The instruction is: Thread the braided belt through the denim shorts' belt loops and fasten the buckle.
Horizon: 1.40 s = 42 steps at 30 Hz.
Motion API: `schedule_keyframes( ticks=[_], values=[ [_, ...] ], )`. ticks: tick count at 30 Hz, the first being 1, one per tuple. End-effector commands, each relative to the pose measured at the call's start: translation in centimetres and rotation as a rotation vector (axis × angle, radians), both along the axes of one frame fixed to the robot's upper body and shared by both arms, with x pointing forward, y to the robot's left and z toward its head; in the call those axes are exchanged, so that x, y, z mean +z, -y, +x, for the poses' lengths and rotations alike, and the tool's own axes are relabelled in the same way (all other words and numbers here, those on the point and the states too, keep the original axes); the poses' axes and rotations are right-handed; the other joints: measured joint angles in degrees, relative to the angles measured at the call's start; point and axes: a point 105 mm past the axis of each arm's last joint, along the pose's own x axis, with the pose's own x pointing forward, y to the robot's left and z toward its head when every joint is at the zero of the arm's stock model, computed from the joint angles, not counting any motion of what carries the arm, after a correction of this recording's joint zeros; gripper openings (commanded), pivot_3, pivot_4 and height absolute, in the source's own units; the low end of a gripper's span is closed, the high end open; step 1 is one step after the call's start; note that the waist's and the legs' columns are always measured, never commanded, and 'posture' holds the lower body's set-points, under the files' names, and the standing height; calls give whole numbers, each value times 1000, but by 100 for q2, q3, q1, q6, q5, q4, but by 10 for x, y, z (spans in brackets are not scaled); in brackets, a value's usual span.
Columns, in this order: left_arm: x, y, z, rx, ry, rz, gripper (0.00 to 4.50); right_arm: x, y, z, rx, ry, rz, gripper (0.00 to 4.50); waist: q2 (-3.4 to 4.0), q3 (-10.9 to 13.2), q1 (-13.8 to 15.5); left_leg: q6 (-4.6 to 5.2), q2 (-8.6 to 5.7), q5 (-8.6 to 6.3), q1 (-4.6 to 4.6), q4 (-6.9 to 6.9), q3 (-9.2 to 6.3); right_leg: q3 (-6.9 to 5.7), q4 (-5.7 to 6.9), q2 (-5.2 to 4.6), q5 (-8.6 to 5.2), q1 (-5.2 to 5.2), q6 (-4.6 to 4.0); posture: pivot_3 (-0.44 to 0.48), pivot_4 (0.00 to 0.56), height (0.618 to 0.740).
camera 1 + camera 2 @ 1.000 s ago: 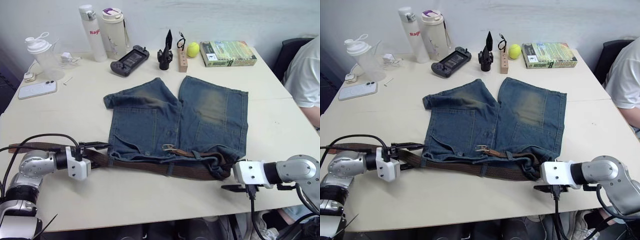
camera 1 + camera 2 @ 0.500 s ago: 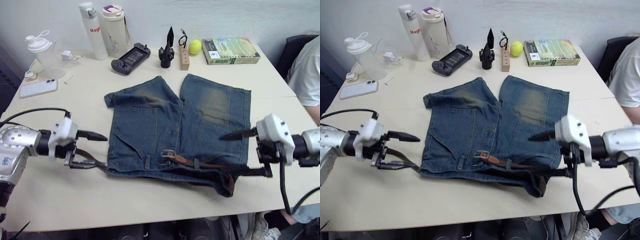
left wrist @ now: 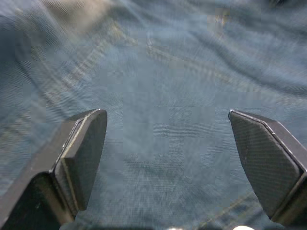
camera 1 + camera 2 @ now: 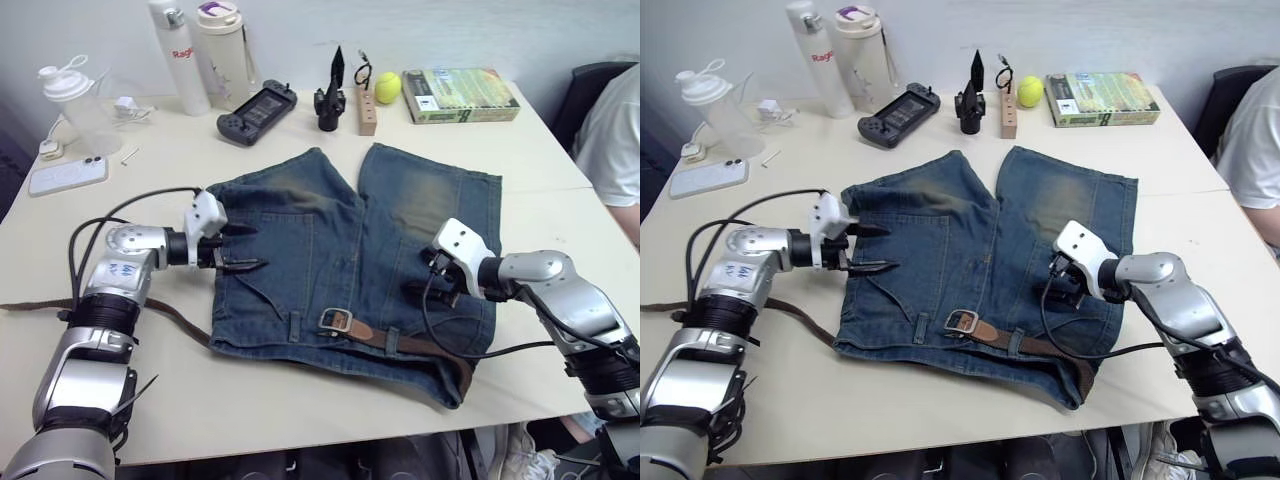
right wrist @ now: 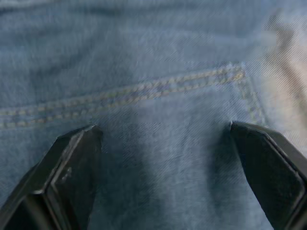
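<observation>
Both tools have let go of the braided belt (image 4: 420,347) and moved in over the denim shorts (image 4: 360,250), which lie flat mid-desk (image 4: 300,400). Left tool (image 4: 238,248) hovers at the shorts' left leg, fingers spread wide, empty. Right tool (image 4: 425,277) sits over the right-side pocket, also spread and empty. Belt runs along the waistband through the belt loops (image 4: 294,324), buckle (image 4: 335,321) resting near waistband centre; the tail trails off the shorts' left side across the desk.
</observation>
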Motion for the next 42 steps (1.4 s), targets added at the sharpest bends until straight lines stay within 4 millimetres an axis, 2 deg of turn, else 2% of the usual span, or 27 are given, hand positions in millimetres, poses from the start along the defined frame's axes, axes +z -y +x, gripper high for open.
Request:
schedule_keyframes(
  ticks=[1, 2, 4, 8, 9, 10, 11, 16, 20, 23, 27, 32, 38, 42],
  values=[
    [-16, -5, 0, -22, -14, 124, 3887, -33, 11, -2, -70, -147, -67, 3971, -21, -15, 4, 0, 3, 0, 3, 2, -2, 0, 3, 0, 0, 3, 0, 0, 150, 740],
    [-20, -5, -3, -45, -19, 146, 3626, -36, 12, 0, -83, -162, -72, 3706, -37, -32, 3, -1, 3, 0, 6, 2, -2, 1, 3, 0, 0, 4, 0, 0, 150, 740],
    [-27, -7, -6, -73, -31, 187, 2744, -40, 13, 4, -96, -170, -90, 2800, -72, -66, -13, -1, 5, 0, 15, 1, -2, 1, 2, -1, 0, 13, 0, 0, 150, 740],
    [-30, -10, -7, -63, -32, 193, 1139, -39, 14, 27, -141, -93, -138, 1188, -105, -114, -39, -2, 6, -4, 48, 3, -2, 5, 3, -13, 1, 44, -1, 0, 150, 740],
    [-31, -10, -7, -63, -33, 193, 867, -39, 14, 31, -146, -78, -143, 921, -106, -116, -56, -2, 6, -6, 60, 2, -2, 6, 1, -18, 1, 57, -1, 0, 150, 740],
    [-31, -10, -7, -57, -29, 189, 439, -39, 17, 39, -160, -46, -168, 359, -103, -121, -65, -7, 6, -15, 82, -1, -3, 8, -7, -44, 0, 77, -1, 0, 150, 740],
    [-31, -9, -9, -55, -32, 175, 424, -40, 20, 47, -170, -9, -207, 24, -99, -131, -75, -7, 6, -22, 93, -2, -13, 6, -11, -60, -1, 94, -4, 0, 150, 740],
    [-37, 0, -20, -60, -73, 95, 424, -34, 17, 75, -189, 74, -219, 24, -86, -163, -146, -8, -2, -31, 98, -2, -17, 1, -11, -79, -1, 104, -3, 0, 150, 740],
    [-47, -1, -27, -44, -78, 111, 424, -33, 7, 83, -161, 75, -211, 24, -83, -166, -158, -7, -2, -30, 100, -3, -20, -1, -9, -76, -1, 108, -3, 0, 150, 740],
    [-45, -8, -22, 7, -58, 125, 424, -34, 1, 83, -135, 64, -210, 24, -79, -169, -160, -7, -2, -30, 102, -3, -23, 0, -11, -76, -1, 113, -3, 0, 150, 740],
    [-41, -18, -11, 59, -4, 180, 424, -37, 4, 79, -132, 27, -216, 24, -69, -175, -151, -7, -2, -30, 103, -3, -24, 0, -12, -77, -1, 114, -3, 0, 150, 740],
    [-37, -29, 2, 116, 54, 235, 424, -48, 2, 61, -71, -66, -230, 24, -59, -180, -136, -8, -1, -30, 102, -9, -32, -4, -11, -77, -1, 112, -4, 0, 150, 740],
    [-37, -24, 2, 98, 47, 201, 424, -44, 3, 61, -117, -30, -208, 24, -42, -192, -148, -10, -1, -31, 102, -16, -33, -11, -12, -75, -1, 110, -4, 0, 150, 740],
    [-30, -18, 2, 103, 45, 118, 424, -29, 2, 70, -171, 39, -135, 24, -42, -192, -150, -10, -1, -31, 102, -16, -33, -11, -14, -77, -1, 111, -4, 0, 150, 740]
  ],
)
